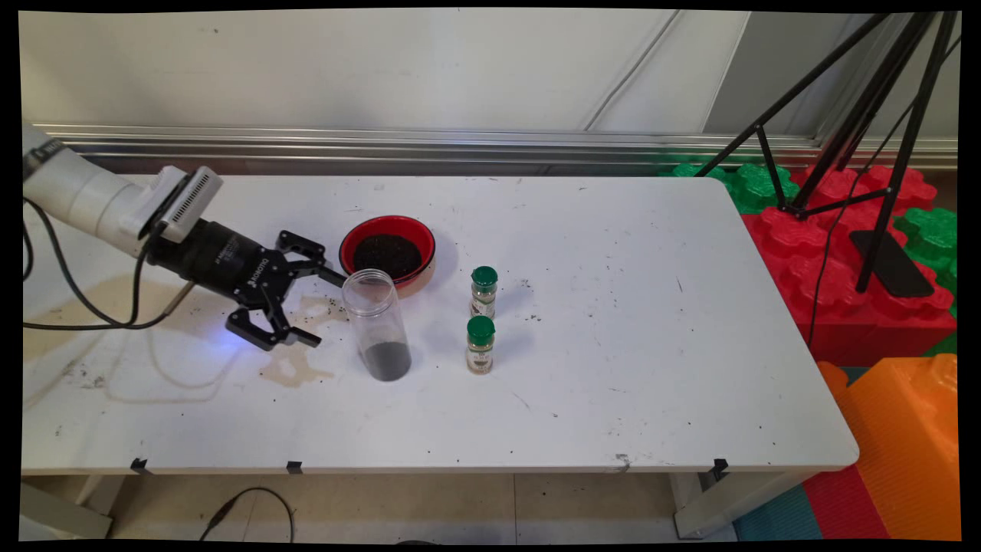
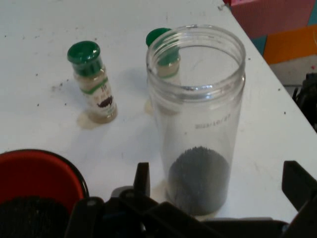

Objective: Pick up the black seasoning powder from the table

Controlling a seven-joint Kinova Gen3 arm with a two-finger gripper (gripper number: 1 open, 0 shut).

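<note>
My black gripper (image 1: 326, 307) is open, low over the table, just left of a clear plastic jar (image 1: 376, 326) that stands upright with dark grains in its bottom. In the hand view the jar (image 2: 198, 119) stands right in front of the hand, between the two fingertips (image 2: 142, 179) and apart from them. Behind the jar sits a red bowl (image 1: 388, 249) holding dark grains, seen at the lower left of the hand view as the bowl (image 2: 37, 173). Two green-capped spice bottles (image 1: 483, 292) (image 1: 480, 345) stand to the jar's right; in the hand view one bottle (image 2: 94, 82) shows fully, the other bottle (image 2: 161, 37) partly behind the jar.
Brown stains and scattered dark grains (image 1: 299, 368) mark the white table (image 1: 628, 368) under and left of the gripper. Black cables (image 1: 84, 307) hang from the arm. Past the table's right end stand a black tripod (image 1: 858, 138) and red, green and orange foam blocks (image 1: 858, 284).
</note>
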